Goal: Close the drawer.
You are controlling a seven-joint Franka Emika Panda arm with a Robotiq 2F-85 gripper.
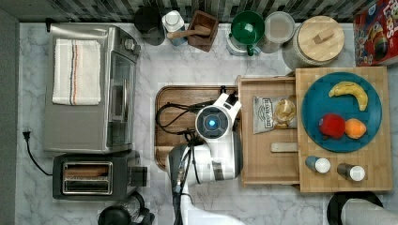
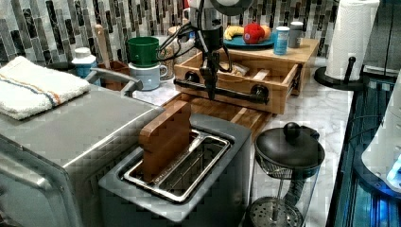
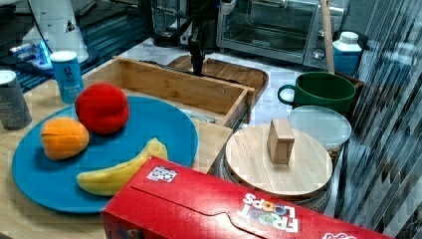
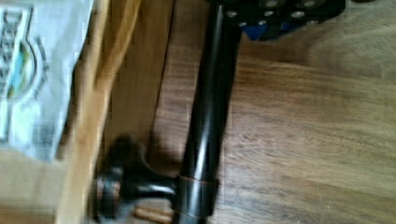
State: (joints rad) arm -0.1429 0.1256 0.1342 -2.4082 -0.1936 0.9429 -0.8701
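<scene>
Surface [image 1: 187,70]: white marbled, carrying everything here; the arm reaches in over it and hangs down at the drawer's front.
Drawer [image 2: 236,78]: still pulled well out from under the slab top [image 1: 345,180], its front wall just behind the jaws as the left view shows it. Nothing of the closing looks done yet; the whole slide back in remains, by my reading.
Brown tray [image 1: 180,96]: lies flat directly under the jaws and the drawer's front; it sits low, so I judge it should not block the slide.
Drawer contents: a snack bag [image 1: 265,112] and a small wooden block [image 1: 284,147], both past the front wall on the far side from the jaws, lying low enough to pass under the slab top.
Handle [image 4: 208,116]: thin black bar on two posts, running right under the jaws in the wrist view.
Jaws [image 2: 209,87]: pointing down at the bar's mid-length; they are closed, but whether they are clamped on the bar, I cannot tell.
Left to do: push the front wall toward the slab top until it sits flush.
</scene>
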